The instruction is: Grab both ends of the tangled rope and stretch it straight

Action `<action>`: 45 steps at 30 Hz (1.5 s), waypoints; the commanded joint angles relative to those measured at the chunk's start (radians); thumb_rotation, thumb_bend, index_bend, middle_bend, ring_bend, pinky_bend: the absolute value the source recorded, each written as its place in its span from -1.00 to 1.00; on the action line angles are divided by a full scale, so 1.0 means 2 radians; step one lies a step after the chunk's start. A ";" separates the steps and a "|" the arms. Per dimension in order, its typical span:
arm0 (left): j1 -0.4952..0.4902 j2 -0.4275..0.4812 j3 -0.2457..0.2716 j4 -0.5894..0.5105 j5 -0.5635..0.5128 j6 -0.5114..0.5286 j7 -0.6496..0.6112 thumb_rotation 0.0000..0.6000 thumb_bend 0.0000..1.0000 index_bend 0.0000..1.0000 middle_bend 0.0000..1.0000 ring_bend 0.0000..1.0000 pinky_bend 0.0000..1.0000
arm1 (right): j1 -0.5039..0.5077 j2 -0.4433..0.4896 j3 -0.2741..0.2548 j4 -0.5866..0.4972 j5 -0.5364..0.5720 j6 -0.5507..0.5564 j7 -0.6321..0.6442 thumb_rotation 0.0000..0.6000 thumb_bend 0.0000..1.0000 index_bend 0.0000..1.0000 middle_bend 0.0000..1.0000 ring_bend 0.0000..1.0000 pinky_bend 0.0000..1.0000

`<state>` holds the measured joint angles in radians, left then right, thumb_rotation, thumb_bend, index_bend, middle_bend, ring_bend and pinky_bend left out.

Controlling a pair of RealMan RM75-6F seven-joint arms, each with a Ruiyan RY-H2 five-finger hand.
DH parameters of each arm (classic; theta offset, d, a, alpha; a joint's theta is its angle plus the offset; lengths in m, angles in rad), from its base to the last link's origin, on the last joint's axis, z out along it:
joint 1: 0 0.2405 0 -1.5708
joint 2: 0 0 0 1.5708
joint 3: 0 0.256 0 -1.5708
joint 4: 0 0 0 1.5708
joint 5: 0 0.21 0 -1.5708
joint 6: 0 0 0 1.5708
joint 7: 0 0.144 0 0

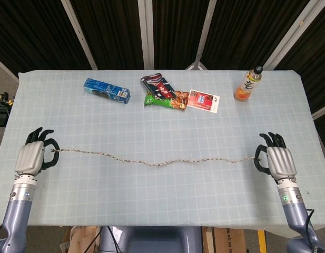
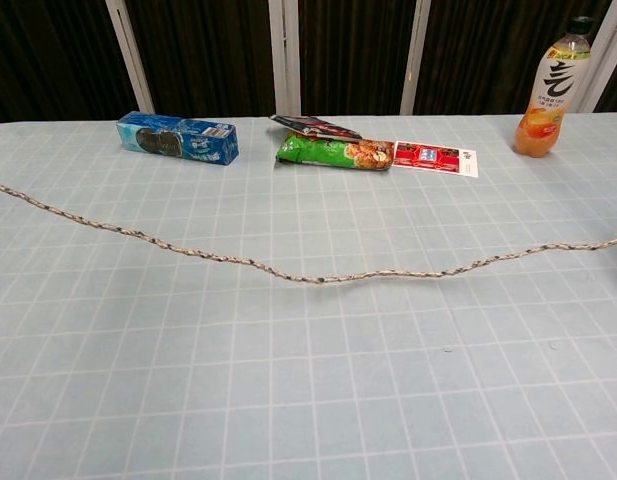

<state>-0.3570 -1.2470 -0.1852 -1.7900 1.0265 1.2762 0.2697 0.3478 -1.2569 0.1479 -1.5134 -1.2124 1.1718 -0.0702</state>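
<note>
Left hand and right hand each pinch one end of the rope (light, limp, thin), which spans the desk between them, sagging slightly mid-length.

A pale checked table stands before dark, white-framed panels.
</note>
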 commanded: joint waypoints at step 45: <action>0.034 -0.025 0.037 0.066 0.015 -0.016 -0.027 1.00 0.16 0.14 -0.71 -1.00 -1.00 | -0.008 -0.025 0.006 0.059 0.020 -0.023 0.015 1.00 -0.04 0.37 -0.64 -0.90 -1.00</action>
<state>-0.2890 -1.2964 -0.1134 -1.6605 1.0553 1.2443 0.2125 0.3322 -1.3063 0.1595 -1.3946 -1.1726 1.1278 -0.0380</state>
